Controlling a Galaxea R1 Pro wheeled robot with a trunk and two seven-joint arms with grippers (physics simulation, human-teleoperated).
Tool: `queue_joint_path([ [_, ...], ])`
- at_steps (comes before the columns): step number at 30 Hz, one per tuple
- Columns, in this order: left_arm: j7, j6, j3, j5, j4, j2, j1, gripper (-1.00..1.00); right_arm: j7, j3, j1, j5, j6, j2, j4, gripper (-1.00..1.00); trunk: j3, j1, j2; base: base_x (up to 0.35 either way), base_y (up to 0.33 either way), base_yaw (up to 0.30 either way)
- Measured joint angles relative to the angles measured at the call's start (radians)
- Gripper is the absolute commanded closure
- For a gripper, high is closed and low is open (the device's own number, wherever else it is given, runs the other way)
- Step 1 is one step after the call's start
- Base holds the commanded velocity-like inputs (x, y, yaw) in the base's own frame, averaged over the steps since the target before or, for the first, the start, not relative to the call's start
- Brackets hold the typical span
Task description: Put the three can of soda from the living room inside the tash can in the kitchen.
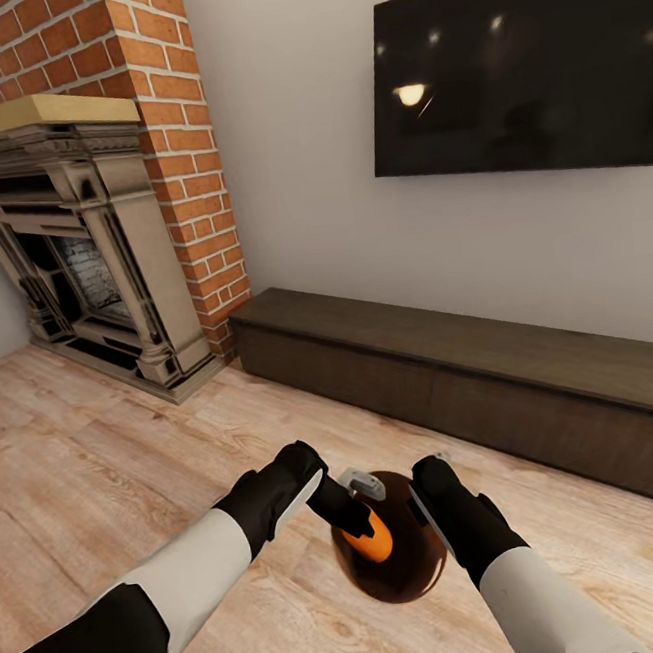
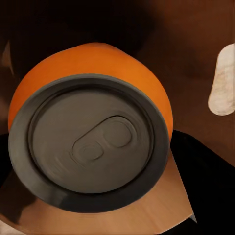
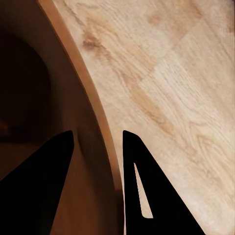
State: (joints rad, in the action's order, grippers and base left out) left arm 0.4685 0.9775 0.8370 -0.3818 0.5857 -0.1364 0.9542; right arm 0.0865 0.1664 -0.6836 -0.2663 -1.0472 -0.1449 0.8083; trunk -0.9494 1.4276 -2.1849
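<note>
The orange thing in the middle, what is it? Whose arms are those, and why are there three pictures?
Those are a robot's arms in a computer-made room. The big picture comes from a camera on its head. The other two come from cameras on its wrists. Its left hand holds an orange soda can over a round trash can that is brown inside. The left wrist camera looks straight at the can's grey top. The right hand pinches the trash can's rim, one finger inside and one outside. Around it are a wood floor, a brick fireplace, a black TV and a long dark cabinet.
</note>
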Motion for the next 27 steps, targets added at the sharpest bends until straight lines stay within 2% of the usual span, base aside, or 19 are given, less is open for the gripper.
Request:
queue_joint_path([
  [7,0.009,-0.004,0.000,0.008,-0.029,-0.011,-0.001,1.00,-0.002,0.000,0.000,0.017,0.000,0.000,-0.015,1.00,0.000,0.000,0.000,0.000,0.000,0.000],
  [10,0.003,-0.007,0.003,0.048,0.004,-0.014,-0.010,1.00,-0.002,0.002,0.000,0.031,0.000,0.001,0.022,1.00,0.000,0.000,0.000,0.000,0.000,0.000],
  [12,0.003,-0.005,0.003,0.049,0.022,-0.015,-0.017,1.00,-0.003,0.003,0.000,0.044,0.000,0.001,0.035,1.00,0.000,0.000,0.000,0.000,0.000,0.000],
  [17,0.003,-0.002,0.004,0.049,0.040,-0.016,-0.024,1.00,-0.002,0.005,0.000,0.032,0.000,0.001,0.035,1.00,0.000,0.000,0.000,0.000,0.000,0.000],
  [27,0.000,-0.003,0.005,0.050,0.042,-0.021,-0.035,1.00,-0.003,0.006,0.000,0.037,0.000,0.001,0.035,1.00,0.000,0.000,0.000,0.000,0.000,0.000],
])
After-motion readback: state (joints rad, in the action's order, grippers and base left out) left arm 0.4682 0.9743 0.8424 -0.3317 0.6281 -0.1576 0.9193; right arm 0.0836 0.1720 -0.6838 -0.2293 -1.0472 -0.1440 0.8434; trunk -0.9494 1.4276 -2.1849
